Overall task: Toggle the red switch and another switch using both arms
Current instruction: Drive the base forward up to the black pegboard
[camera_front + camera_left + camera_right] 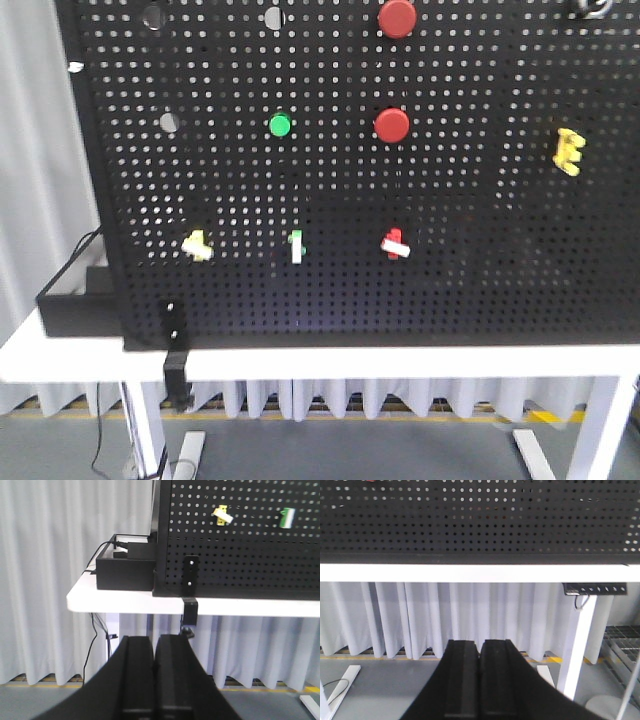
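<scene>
We see the red switch point(396, 244) low on the black pegboard point(480, 300), right of centre, directly below the lower of two big round red buttons point(391, 124). Its short white lever lies slanted across the red base. The yellow switch point(197, 245) sits in the same row, well to the left, with a green switch point(296, 246) between the two. A round green button point(279, 125) is higher up, and a yellow clip point(568, 151) hangs towards the right edge.

The pegboard stands on a white counter point(400, 362), and a black box point(125, 572) rests on the counter just beside the board's left end.

Our left claw point(155, 642) is closed on nothing, its fingers point(137, 680) pressed together. It sits below counter level, well apart from the yellow switch, which the left wrist view shows up and to the right. Our right claw point(480, 645) is likewise closed and empty, low beneath the counter edge and facing the curtain point(445, 615) under it.
</scene>
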